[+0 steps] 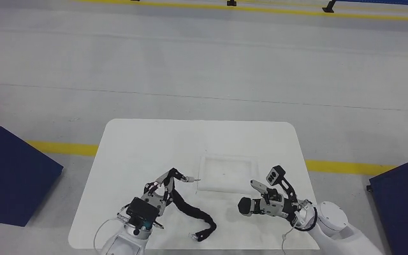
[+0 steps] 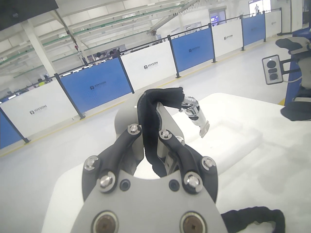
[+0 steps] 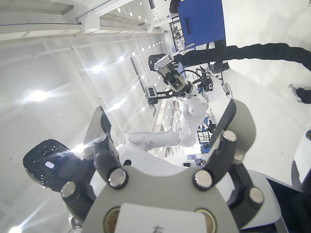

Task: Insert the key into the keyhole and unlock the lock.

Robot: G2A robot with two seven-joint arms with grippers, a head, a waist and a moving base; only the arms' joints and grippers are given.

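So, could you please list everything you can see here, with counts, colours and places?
table: one, white, under everything.
tray: one, white, mid-table.
cable lock: one, black sleeve, held up by the left gripper, tail lying on the table near the robot.
metal end: one, silver, on the lock's raised end, pointing toward the tray; whether its thin tip is the key I cannot tell.
barrier panels: two, blue, either side of the table.
left gripper: one, grey and black, shut on the cable lock.
right gripper: one, grey and black, open, empty, by the tray's near right corner.
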